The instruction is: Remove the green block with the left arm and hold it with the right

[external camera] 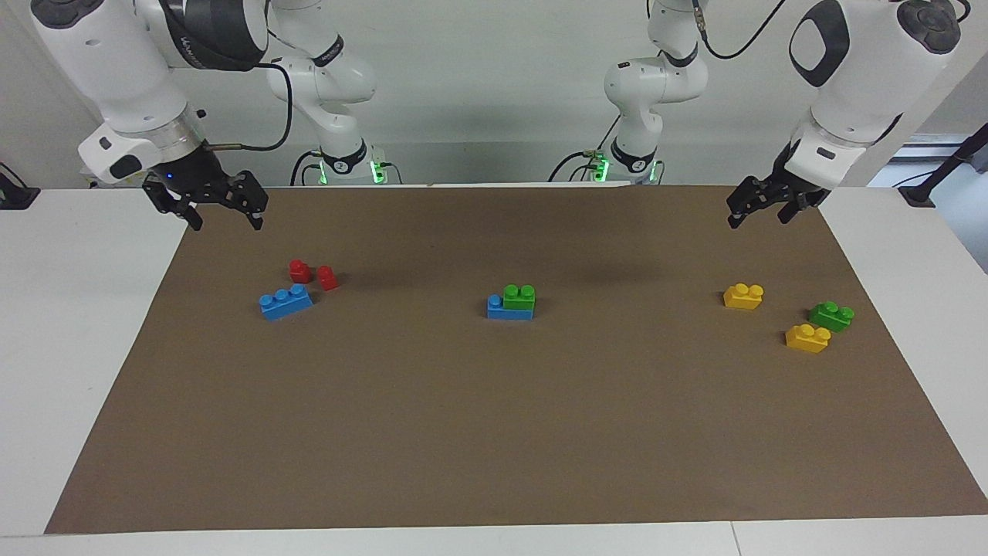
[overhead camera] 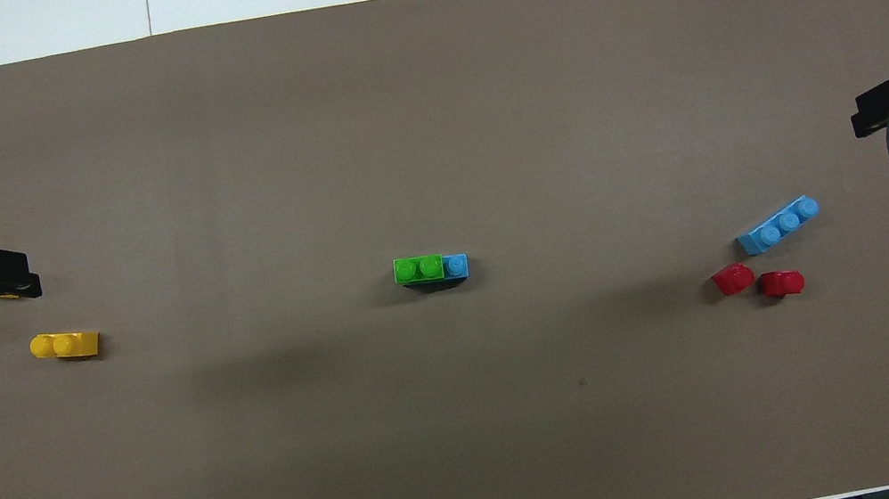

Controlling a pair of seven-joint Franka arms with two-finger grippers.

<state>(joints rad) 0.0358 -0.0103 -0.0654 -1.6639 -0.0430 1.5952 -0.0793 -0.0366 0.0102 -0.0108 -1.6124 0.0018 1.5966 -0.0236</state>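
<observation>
Jaws wide open, empty: left gripper [external camera: 758,212], right gripper [external camera: 224,212].

Bright green block [external camera: 519,296] on a blue brick [external camera: 509,310] – red pieces [external camera: 312,274], another blue brick [external camera: 285,302], two yellow bricks [external camera: 774,317], a second green [external camera: 831,316] – all on brown paper [external camera: 494,432].

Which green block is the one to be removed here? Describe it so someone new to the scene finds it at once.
Start at the brown mat and go to its middle, where a lone two-brick stack stands. The green block is the two-stud brick on top of the blue brick, leaving one blue stud bare. The other green brick lies loose at the left arm's end among yellow bricks.
</observation>
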